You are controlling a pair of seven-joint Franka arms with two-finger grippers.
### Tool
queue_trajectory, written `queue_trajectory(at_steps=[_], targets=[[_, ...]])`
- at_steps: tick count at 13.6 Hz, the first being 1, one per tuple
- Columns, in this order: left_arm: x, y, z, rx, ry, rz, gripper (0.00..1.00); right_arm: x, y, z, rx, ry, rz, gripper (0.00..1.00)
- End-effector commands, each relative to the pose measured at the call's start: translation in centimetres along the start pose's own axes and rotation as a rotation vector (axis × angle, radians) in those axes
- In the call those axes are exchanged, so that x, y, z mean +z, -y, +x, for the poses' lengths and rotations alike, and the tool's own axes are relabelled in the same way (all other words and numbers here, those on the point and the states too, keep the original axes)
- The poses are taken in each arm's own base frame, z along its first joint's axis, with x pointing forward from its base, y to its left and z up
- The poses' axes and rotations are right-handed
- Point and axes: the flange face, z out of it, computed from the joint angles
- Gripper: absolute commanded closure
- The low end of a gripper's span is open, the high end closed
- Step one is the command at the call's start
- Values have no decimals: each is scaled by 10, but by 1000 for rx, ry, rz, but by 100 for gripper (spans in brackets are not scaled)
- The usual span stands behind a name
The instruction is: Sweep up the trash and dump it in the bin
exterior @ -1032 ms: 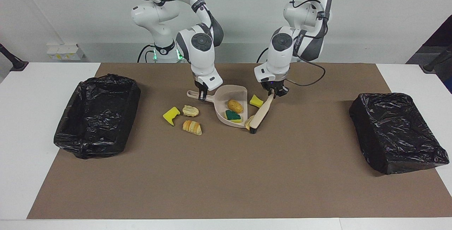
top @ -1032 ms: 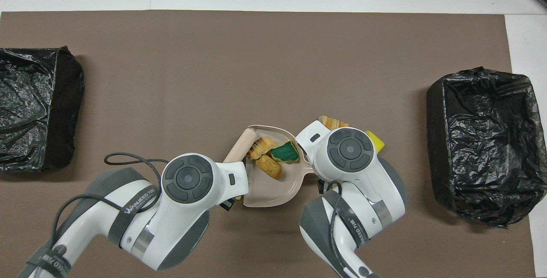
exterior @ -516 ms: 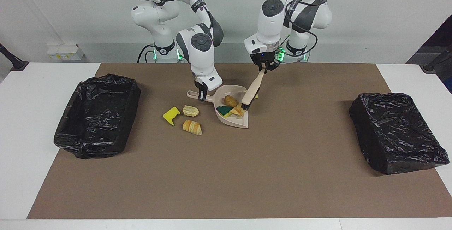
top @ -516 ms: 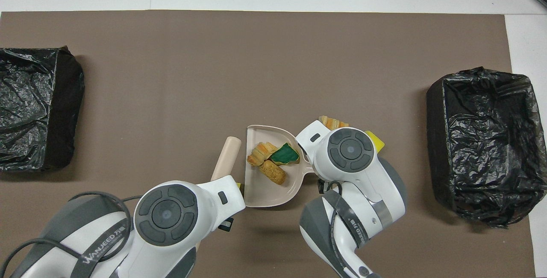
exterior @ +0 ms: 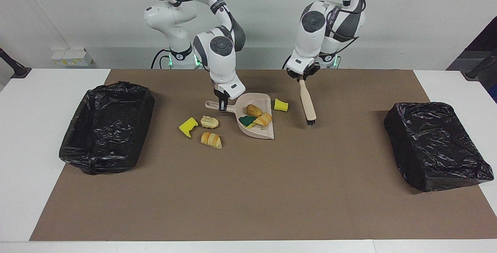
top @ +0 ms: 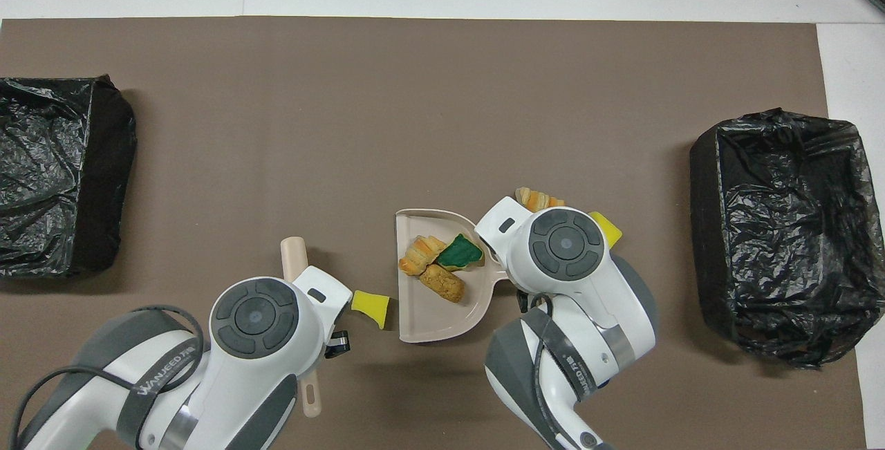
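- Facing view: your right gripper is clamped shut on the dustpan handle; the pan sits on the brown mat.
- Three trash pieces lie in the pan: a tan roll, a green sponge and a pastry.
- A yellow sponge sits on the mat just beside the pan, on the left arm's side.
- Three more pieces lie on the mat toward the right arm's end: a yellow scrap, a pale pastry and a croissant.
- Your left gripper is closed on the brush handle; the brush hangs bristles down, just above the mat, apart from the pan.
- One black-lined bin at the right arm's end, another bin at the left arm's end.
- Overhead view: the left arm's wrist covers its gripper; the brush head shows past it.
- The pan's rim is clear, with the same three pieces inside it.
- The right arm's wrist hides the pan handle and most of the loose pieces.
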Motion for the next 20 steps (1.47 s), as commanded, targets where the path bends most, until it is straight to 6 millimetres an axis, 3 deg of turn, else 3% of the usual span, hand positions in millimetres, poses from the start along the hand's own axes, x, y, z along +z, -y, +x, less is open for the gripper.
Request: queue_trajectory(at_steps=[1, 4, 7, 13, 17, 18, 20], targets=[[20, -20, -25, -22, -10, -47, 100, 1, 2, -11, -70, 9, -18, 100], [26, -46, -34, -13, 21, -143, 100, 1, 0, -13, -67, 4, -26, 100], [14, -79, -46, 33, -6, -227, 100, 1, -1, -12, -58, 1, -30, 100], [-3, -103, -53, 125, 9, -271, 100, 1, -1, -13, -52, 0, -27, 100], [-13, -80, -66, 141, 79, -170, 100, 1, -2, -12, -4, -14, -22, 100], [-15, -74, -62, 150, 54, -139, 100, 2, -3, -13, 5, -15, -19, 100], [-19, -52, -34, 118, -18, -100, 100, 2, -7, -18, 34, -18, -21, 100]])
